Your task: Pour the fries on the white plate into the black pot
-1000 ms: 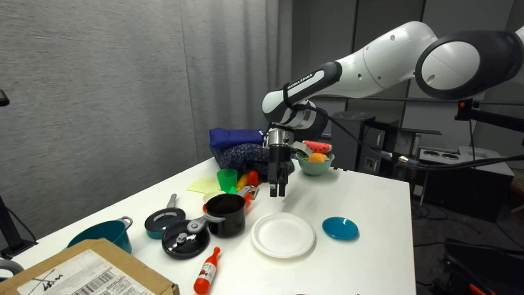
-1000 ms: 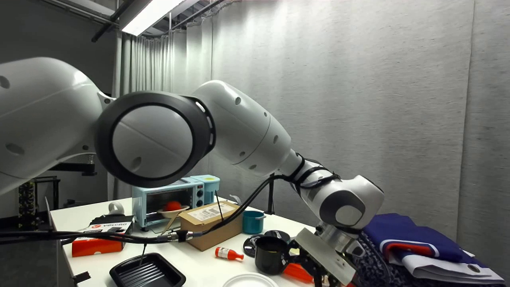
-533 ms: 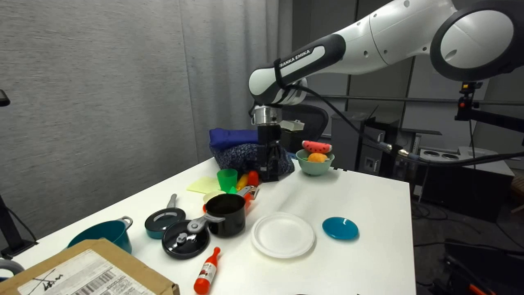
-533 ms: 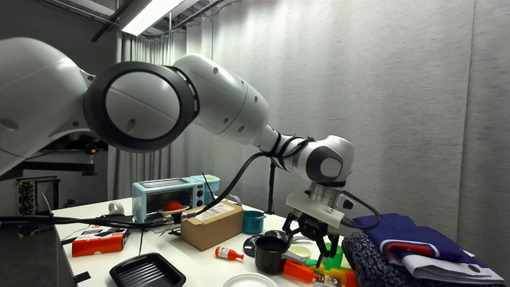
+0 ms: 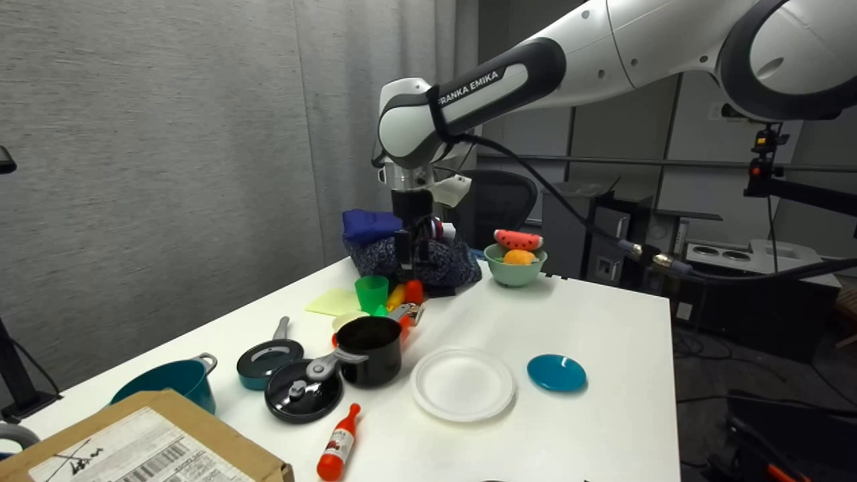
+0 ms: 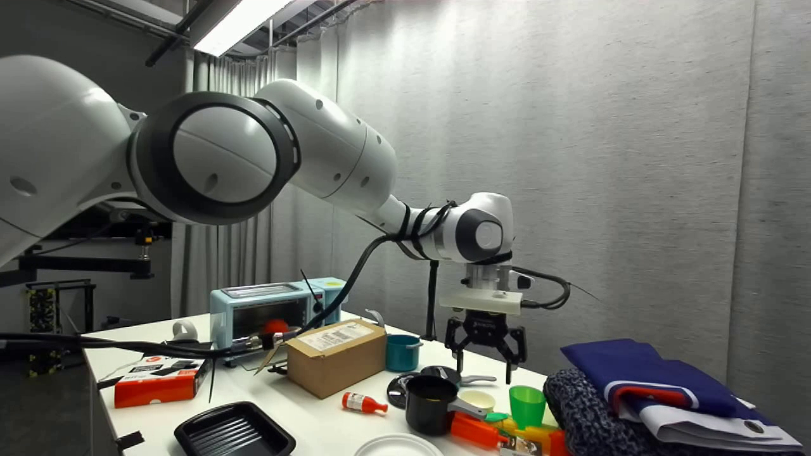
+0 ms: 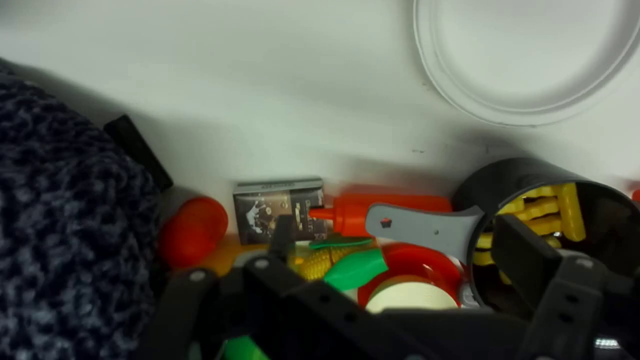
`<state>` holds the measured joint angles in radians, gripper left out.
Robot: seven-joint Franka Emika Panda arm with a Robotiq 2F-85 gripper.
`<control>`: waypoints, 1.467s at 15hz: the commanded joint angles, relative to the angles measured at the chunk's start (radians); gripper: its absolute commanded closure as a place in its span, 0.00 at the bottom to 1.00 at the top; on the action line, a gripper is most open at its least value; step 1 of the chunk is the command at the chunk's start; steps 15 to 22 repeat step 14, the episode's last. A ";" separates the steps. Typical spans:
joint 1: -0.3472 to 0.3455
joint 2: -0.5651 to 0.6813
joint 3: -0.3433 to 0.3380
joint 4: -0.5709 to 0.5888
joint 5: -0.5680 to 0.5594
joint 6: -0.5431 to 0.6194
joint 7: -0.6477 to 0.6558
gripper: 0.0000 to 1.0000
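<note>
Now the end effector [image 6: 485, 375] hangs spread, higher than before; fries [image 7: 546, 224] lie in the black pot [image 5: 376, 365].

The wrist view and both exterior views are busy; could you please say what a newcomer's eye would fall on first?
Probably the white-and-black robot arm, stretched over the white table in both exterior views, its open black gripper pointing down. Next, perhaps, the round white plate beside the round black pot, inside which the wrist view shows short yellow toy fries.
</note>
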<state>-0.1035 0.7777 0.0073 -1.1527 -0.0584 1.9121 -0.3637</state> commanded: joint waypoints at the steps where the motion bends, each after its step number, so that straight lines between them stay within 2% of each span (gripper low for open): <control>1: 0.027 -0.012 0.008 -0.009 -0.034 0.051 -0.023 0.00; 9: 0.042 -0.086 0.058 -0.019 -0.002 -0.089 -0.066 0.00; 10: 0.046 -0.050 0.047 0.002 -0.011 -0.053 -0.037 0.00; 22: 0.048 -0.068 0.054 -0.001 -0.010 -0.077 -0.041 0.00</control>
